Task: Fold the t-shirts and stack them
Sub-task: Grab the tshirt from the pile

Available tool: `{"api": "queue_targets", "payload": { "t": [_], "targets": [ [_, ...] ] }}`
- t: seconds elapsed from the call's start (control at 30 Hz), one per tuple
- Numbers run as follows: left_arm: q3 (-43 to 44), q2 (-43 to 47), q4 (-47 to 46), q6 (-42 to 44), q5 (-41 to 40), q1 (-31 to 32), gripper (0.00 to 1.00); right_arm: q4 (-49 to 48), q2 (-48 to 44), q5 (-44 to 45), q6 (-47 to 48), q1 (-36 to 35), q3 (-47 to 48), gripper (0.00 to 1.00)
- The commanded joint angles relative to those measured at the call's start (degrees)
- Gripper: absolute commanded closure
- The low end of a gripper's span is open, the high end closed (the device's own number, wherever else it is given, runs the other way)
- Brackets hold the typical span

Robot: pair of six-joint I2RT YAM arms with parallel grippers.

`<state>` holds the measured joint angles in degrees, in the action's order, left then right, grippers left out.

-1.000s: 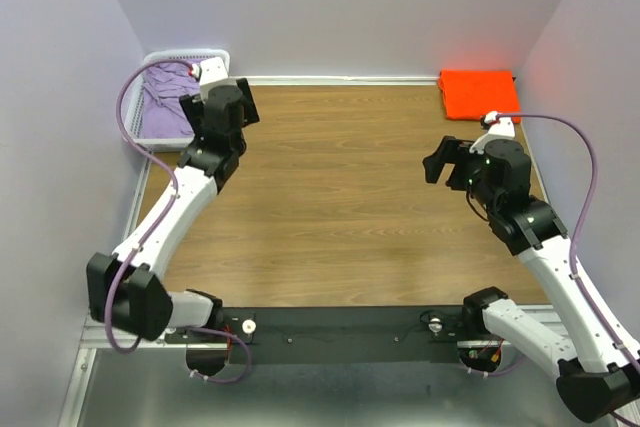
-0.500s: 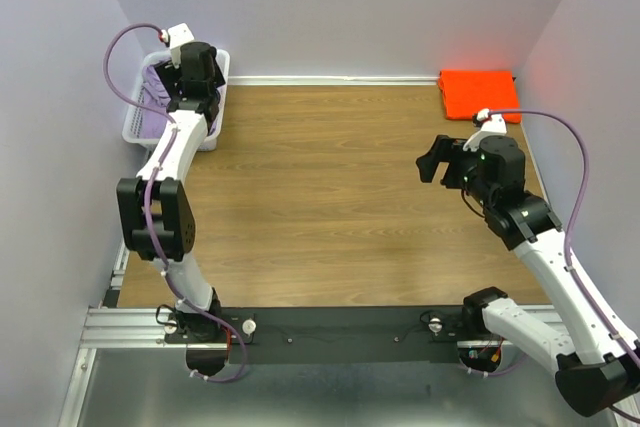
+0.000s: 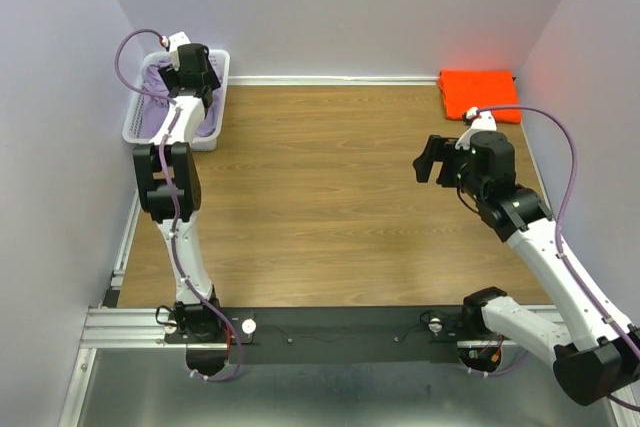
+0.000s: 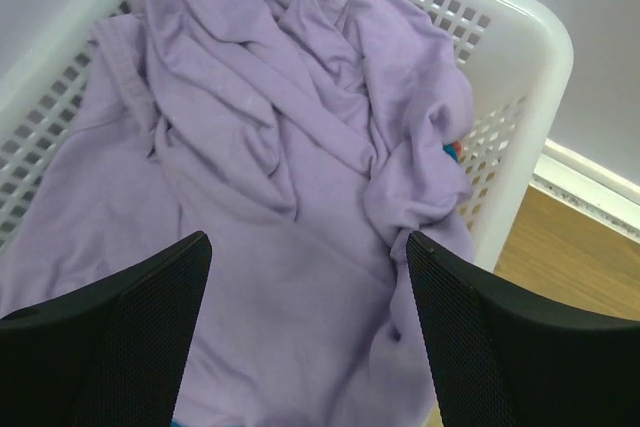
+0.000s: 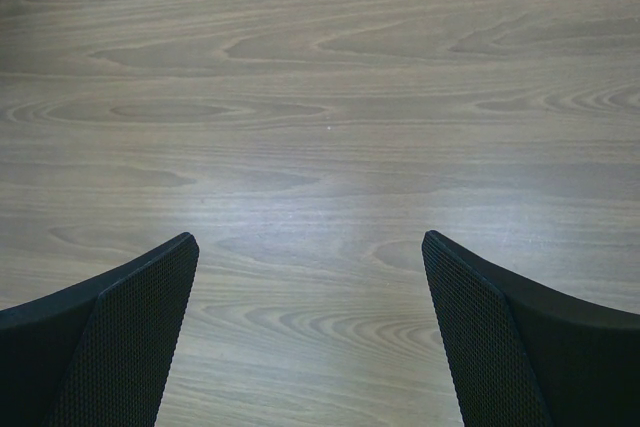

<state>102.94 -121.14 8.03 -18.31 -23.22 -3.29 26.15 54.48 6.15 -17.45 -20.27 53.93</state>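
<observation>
We see left gripper swung further over white lattice basket, fingers apart above crumpled lavender t-shirt inside. Right gripper, fingers apart, barely shifted over wooden table. Folded orange t-shirt unmoved, far-right corner.

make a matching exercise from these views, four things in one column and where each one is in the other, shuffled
Things
1. lavender t-shirt
2. orange t-shirt
3. left gripper
4. right gripper

Places
A. open, above bare wooden table
B. crumpled inside the white basket
C. folded flat at the far right corner of the table
D. open, over the basket

Pairs: 1-B, 2-C, 3-D, 4-A
</observation>
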Motion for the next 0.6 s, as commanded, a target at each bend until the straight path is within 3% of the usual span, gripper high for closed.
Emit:
{"api": "queue_targets", "payload": {
  "t": [0.0, 0.2, 0.3, 0.37, 0.4, 0.47, 0.5, 0.57],
  "targets": [
    [5.7, -5.9, 2.2, -1.1, 4.1, -0.9, 0.15, -1.2, 0.7, -0.4, 1.5, -0.4, 1.3, 0.0],
    [11.7, -13.0, 4.9, -1.8, 6.2, -1.1, 0.22, -1.1, 2.3, -0.1, 1.6, -0.3, 1.2, 0.0],
    [12.0, -14.3, 4.8, -2.3, 7.4, -1.3, 0.32, -1.2, 3.1, -0.1, 1.8, -0.3, 1.2, 0.0],
    [11.9, -14.6, 4.3, -2.3, 8.1, -1.4, 0.47, -1.3, 3.8, 0.1, 2.2, -0.3, 1.0, 0.0],
    [11.7, -14.7, 3.5, -2.0, 9.1, -1.5, 0.64, -1.2, 4.0, 0.2, 2.2, -0.3, 0.9, 0.0],
    [10.6, -14.6, 2.8, -1.6, 9.6, -1.4, 0.81, -1.3, 4.4, 0.4, 2.4, -0.3, 0.8, 0.0],
    [10.1, -14.5, 2.2, -0.9, 9.8, -1.5, 0.95, -1.4, 4.6, 0.4, 2.4, -0.3, 0.9, 0.0],
    [9.3, -13.4, 1.1, 0.4, 10.0, -1.5, 1.0, -1.5, 4.6, 0.4, 2.5, -0.4, 0.9, 0.0]
  ]
}}
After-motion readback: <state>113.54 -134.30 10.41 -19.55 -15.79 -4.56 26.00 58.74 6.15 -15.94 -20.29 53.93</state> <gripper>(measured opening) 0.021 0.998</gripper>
